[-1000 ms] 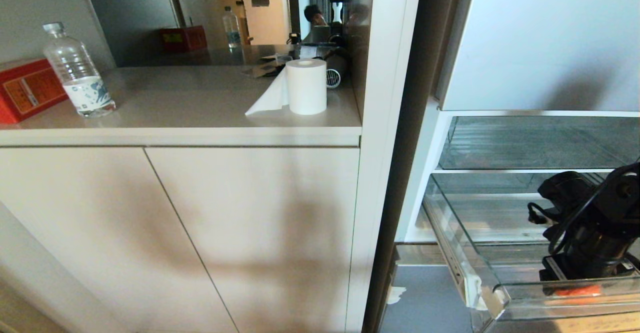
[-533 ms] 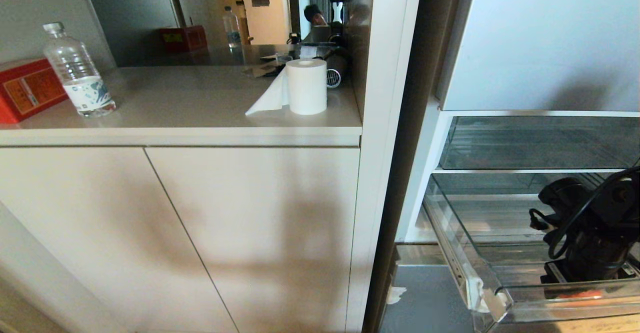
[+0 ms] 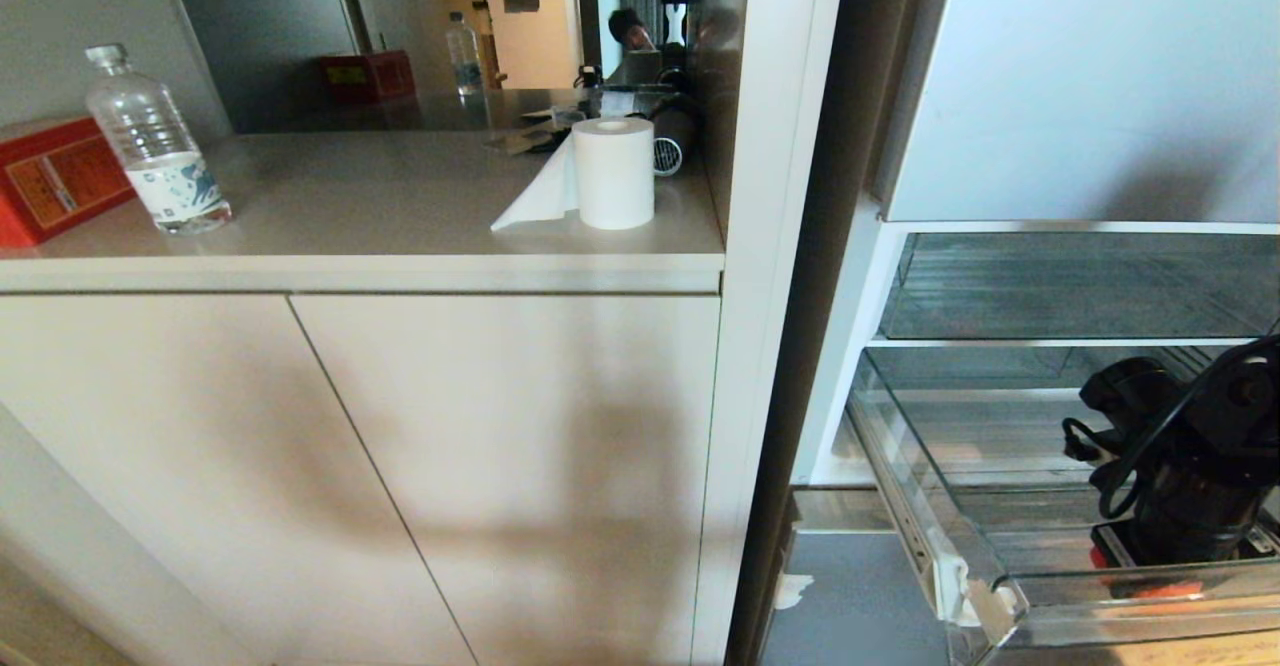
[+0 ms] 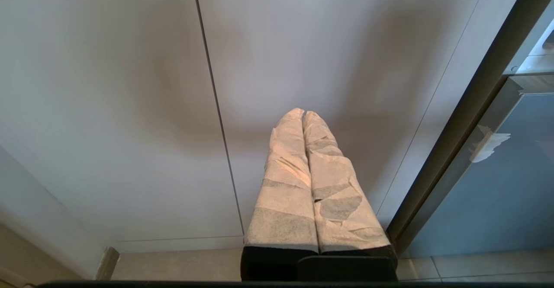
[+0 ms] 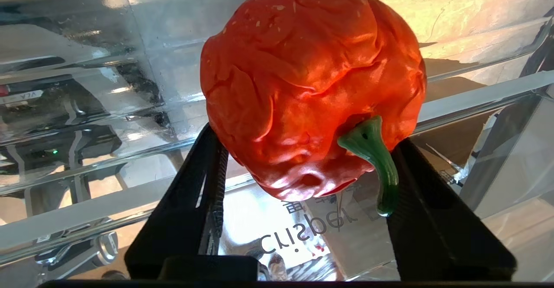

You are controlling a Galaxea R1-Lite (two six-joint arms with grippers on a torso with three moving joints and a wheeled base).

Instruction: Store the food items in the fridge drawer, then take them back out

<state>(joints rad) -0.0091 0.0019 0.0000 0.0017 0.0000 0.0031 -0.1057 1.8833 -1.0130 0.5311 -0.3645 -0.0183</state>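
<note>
Right claw [image 5: 303,167] reaches down into the fridge drawer [image 3: 1100,611], its two fingers pressed on the red pepper [image 5: 311,84]. Left claw [image 4: 303,115] is squeezed together.

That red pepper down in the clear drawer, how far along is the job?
The pepper is already inside the drawer. The right end effector has its fingers against both sides of it. Whether it is setting it down or lifting it out, I cannot tell. The left end effector is parked, shut.

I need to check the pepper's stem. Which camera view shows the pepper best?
The right wrist view: the red pepper fills it, green stem plain. The head view shows only an orange sliver through the drawer's front wall. The left wrist view shows none of it.
</note>
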